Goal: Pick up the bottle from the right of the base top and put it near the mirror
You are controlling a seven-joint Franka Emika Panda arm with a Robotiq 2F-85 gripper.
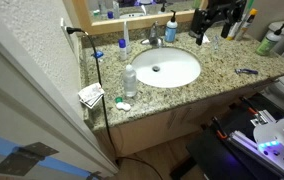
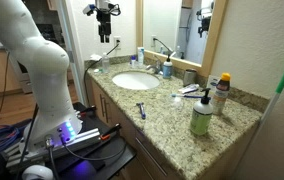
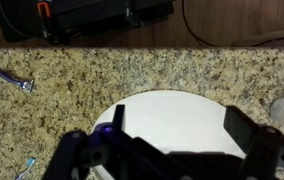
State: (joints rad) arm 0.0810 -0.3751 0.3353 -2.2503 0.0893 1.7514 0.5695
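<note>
Bottle (image 2: 200, 118), light green, stands nearest in an exterior view, upright and untouched at the bench (image 2: 167, 115) end. Beyond it lies the sink (image 2: 134, 80), and high above that hovers the end effector (image 2: 104, 37), its jaws spread wide and empty in the wrist view. The reach comes next: cross over, then descend around the bottle. Farthest back is the mirror (image 2: 172, 30). No label is legible.

Foreground: white door (image 1: 22, 95) slanting across, very close. Light wooden cabinet front (image 1: 167, 122) along room's far side, dark floor (image 1: 152, 165) beneath it. Plain beige wall (image 2: 262, 45) rising at one end. Past open doorway (image 2: 70, 45), wood floor (image 2: 0, 112), warm indoor light.
</note>
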